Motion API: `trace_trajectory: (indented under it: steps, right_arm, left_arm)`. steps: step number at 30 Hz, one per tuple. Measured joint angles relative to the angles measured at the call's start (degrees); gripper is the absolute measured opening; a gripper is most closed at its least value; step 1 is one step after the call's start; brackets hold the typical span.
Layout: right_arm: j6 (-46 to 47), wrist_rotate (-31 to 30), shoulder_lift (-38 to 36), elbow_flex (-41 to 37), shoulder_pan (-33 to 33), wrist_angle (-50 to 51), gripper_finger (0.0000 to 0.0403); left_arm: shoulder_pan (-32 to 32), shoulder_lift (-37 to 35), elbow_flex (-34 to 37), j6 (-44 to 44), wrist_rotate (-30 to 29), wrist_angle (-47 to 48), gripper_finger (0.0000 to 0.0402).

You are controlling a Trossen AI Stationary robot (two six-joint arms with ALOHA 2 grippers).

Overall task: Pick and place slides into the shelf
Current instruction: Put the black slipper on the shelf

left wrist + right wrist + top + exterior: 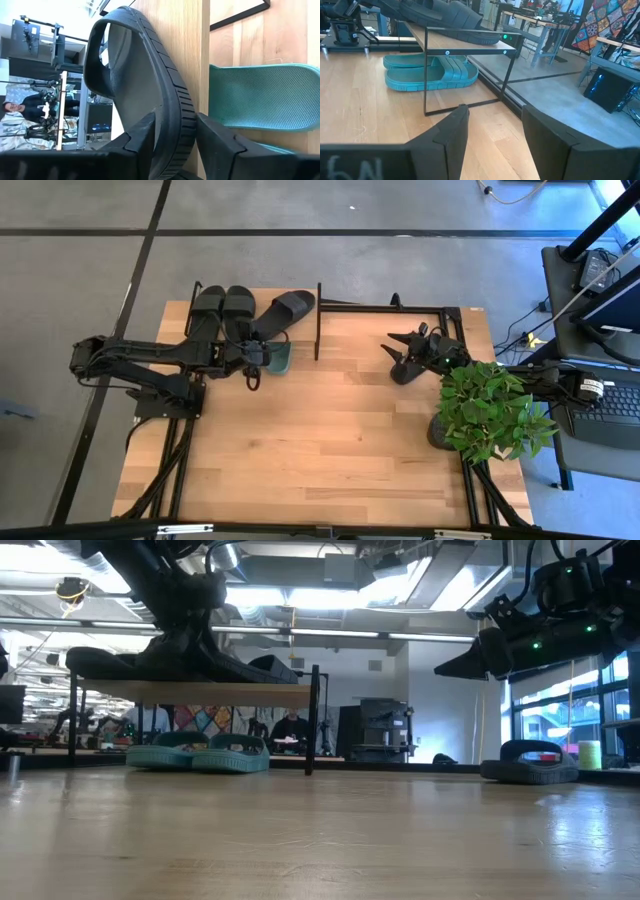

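The left pincer (172, 137) is clamping a black slide (284, 308) lying skewed on the shelf (318, 320) top board, so it probably wants squaring up beside the other black pair before letting go, while the right pincer (405, 350) is hanging wide open over the worktop (330, 440).

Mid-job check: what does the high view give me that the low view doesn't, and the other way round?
Only the high view: a count of three black slides on the shelf's top board, the angled third slide held in the left arm's jaws, and the plant. Only the low view: both green slides side by side under the board, and a person in the room behind. Both: the shelf and a fourth black slide lying on the table near the right arm.
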State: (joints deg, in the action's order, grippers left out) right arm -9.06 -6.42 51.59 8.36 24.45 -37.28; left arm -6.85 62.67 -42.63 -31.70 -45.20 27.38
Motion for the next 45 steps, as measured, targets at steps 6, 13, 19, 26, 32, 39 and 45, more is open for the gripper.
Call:
trace_trajectory:
  steps: [6,13,19,26,32,39,45]
  right_arm:
    - [0.00,0.00,0.00,0.00,0.02,0.27,0.0186]
    - [0.00,0.00,0.00,0.00,0.00,2.41,0.0186]
    - [0.00,0.00,0.00,0.00,0.02,2.41,0.0186]
    - [0.00,0.00,0.00,0.00,0.00,2.41,0.0186]
    - [0.00,0.00,0.00,0.00,0.00,2.42,0.0186]
    - [0.00,0.00,0.00,0.00,0.00,2.43,0.0186]
    - [0.72,0.02,0.00,0.00,0.00,2.57,0.0186]
  left_arm:
    - [0.00,0.00,0.00,0.00,0.27,0.02,0.0110]
    - [0.04,0.00,0.00,0.00,0.22,0.00,0.0094]
    - [0.00,0.00,0.02,0.02,-2.83,-0.46,0.0082]
    - [0.00,0.00,0.02,-0.16,-6.68,-4.04,0.0075]
    - [0.42,0.00,0.02,0.87,-9.49,-6.06,0.0075]
    - [3.27,0.02,-1.68,4.85,-16.23,-7.13,0.0074]
    - [5.17,4.36,-9.57,12.87,-17.56,-0.26,0.0074]
